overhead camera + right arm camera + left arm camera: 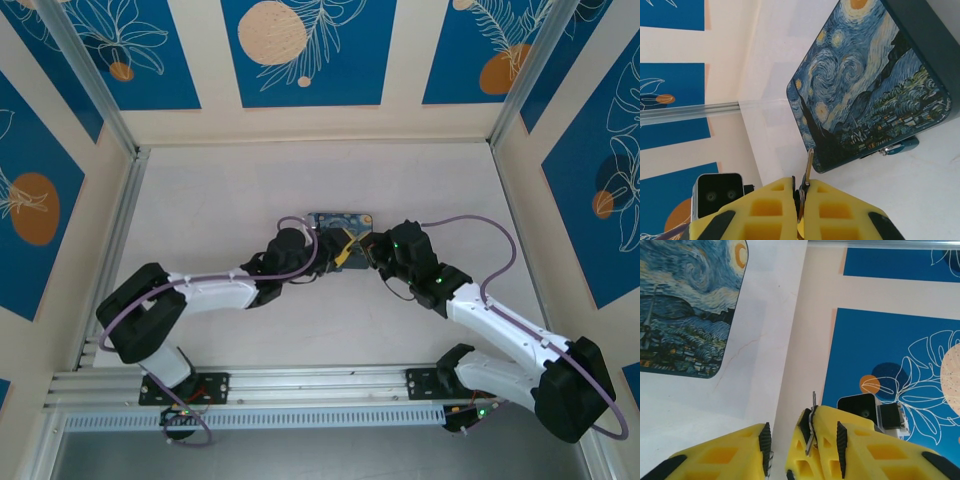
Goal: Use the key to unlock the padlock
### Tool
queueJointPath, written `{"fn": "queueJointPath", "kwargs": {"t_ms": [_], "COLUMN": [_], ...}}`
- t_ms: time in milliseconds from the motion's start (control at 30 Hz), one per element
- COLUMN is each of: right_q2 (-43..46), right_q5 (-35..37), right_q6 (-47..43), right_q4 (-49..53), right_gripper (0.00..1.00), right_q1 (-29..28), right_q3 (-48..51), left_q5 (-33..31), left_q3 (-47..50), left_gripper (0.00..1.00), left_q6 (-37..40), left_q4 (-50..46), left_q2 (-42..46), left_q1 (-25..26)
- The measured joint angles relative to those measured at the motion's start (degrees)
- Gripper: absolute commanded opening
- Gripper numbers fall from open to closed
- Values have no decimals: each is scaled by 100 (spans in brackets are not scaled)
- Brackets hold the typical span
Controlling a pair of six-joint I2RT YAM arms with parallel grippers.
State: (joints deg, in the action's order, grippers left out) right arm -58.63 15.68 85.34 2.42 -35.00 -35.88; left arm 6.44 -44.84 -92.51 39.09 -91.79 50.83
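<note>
One box [338, 220] lies flat near the middle of your table [220, 190], painted face up. From above, its long axis runs left to right. Your right wrist camera shows one side edge carrying a small silvery and teal fitting.

In the air above it you have the key [810, 162]. Its slim blade sticks out past the fingertips, with its long axis in line with the fingers. The tip points at the near corner of the box and is held well above it.

Your right gripper [801, 186] is clamped tight on the key, its yellow fingers pressed together with only the blade between them.

Your left gripper [802, 429] faces it from the other side with its fingers partway apart. Between its pads [765, 440] sits a yellow block pinching the key, which looks like the right gripper's fingertips. Clear space shows on one side of the block, and the other pad is close against it. The left gripper grips nothing you can make out.
</note>
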Motion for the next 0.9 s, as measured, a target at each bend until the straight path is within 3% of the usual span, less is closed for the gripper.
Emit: {"fn": "queueJointPath", "kwargs": {"t_ms": [400,700,767,800,867,900], "right_q2": [-146,-160,-160,-160,-157,-146], "right_q5": [-2,7,17,20,-13,-46], "right_q6": [87,173,173,173,166,136], "right_q4": [-153,-201,-203,-203,-190,-160], "right_gripper": [0,0,0,8,41,51], "right_q1": [0,2,13,17,52,85], "right_q3": [4,46,66,70,70,70], "left_q5": [-125,-219,-223,-225,-223,-221], "left_q3": [-13,-13,-22,-24,-35,-42], "left_gripper": [25,1,0,0,0,0], "left_q6": [-144,-195,-190,-192,-164,-129], "left_q4": [205,205,208,208,210,210], "left_q2": [-103,-157,-181,-190,-210,-210], "left_q1": [48,81,87,92,96,98]}}
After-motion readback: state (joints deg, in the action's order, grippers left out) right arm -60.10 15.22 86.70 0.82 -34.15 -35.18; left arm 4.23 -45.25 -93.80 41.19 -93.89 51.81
